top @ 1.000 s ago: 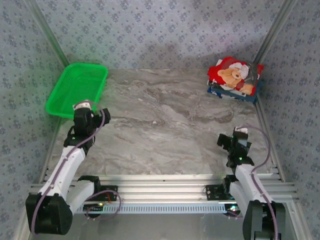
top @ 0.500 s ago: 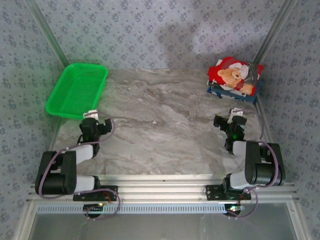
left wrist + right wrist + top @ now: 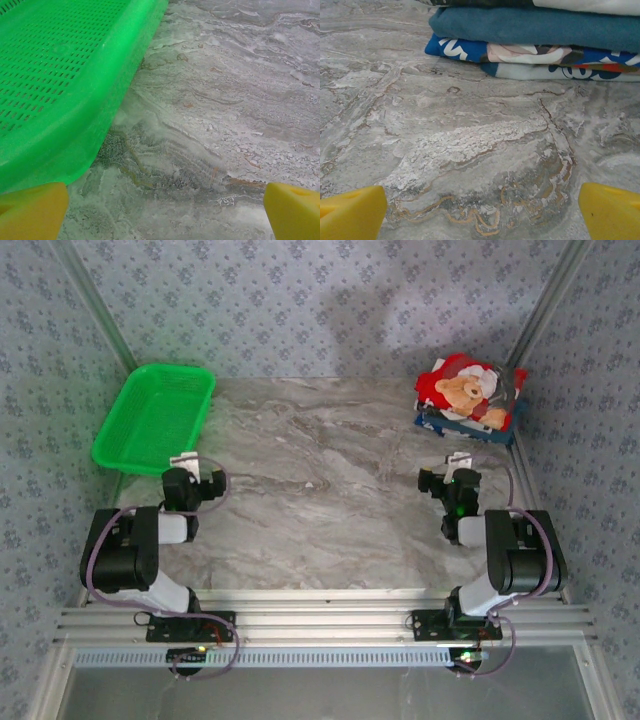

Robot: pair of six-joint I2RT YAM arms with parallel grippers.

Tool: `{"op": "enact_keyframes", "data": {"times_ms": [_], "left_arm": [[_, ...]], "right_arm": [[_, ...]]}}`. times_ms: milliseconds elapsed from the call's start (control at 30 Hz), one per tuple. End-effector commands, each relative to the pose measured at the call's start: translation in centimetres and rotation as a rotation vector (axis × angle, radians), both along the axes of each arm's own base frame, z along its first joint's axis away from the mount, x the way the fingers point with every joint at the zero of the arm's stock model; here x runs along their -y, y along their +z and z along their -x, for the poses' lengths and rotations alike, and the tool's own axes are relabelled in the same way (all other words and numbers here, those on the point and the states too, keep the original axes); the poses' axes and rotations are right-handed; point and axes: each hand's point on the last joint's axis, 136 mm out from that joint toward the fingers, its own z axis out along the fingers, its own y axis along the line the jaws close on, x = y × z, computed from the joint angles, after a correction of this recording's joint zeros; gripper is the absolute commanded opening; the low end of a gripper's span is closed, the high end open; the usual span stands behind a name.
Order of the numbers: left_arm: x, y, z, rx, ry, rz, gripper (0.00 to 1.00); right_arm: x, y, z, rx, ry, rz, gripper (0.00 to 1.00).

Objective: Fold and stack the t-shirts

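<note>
Folded t-shirts (image 3: 468, 400) stacked (red bear-print atop)

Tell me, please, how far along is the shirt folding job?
Done, it seems: the soft cloth t-shirts lie folded in one stack, the bright red teddy-bear shirt on top. In hand: nothing; left gripper and right gripper are open, empty. Left: probably nothing.

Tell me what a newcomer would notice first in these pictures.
The folded stack of t-shirts in the far right corner, topped by a bright red shirt with a teddy-bear print, draws the eye first. Next comes the bright green basket at the far left of the marble-patterned table. The left arm and right arm sit tucked near the front, jaws open and holding nothing.
</note>
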Motion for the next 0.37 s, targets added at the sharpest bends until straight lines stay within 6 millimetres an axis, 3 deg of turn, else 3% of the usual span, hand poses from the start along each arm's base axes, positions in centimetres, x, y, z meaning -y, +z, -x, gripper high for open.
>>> {"op": "enact_keyframes", "data": {"times_ms": [0, 333], "left_arm": [[0.21, 1.73, -0.92, 0.058, -0.021, 0.000, 0.99], [0.20, 1.73, -0.93, 0.058, -0.021, 0.000, 1.00]], "right_arm": [[0.28, 0.84, -0.64, 0.022, -0.004, 0.029, 1.00], [-0.12, 0.78, -0.77, 0.018, 0.033, 0.015, 1.00]]}}
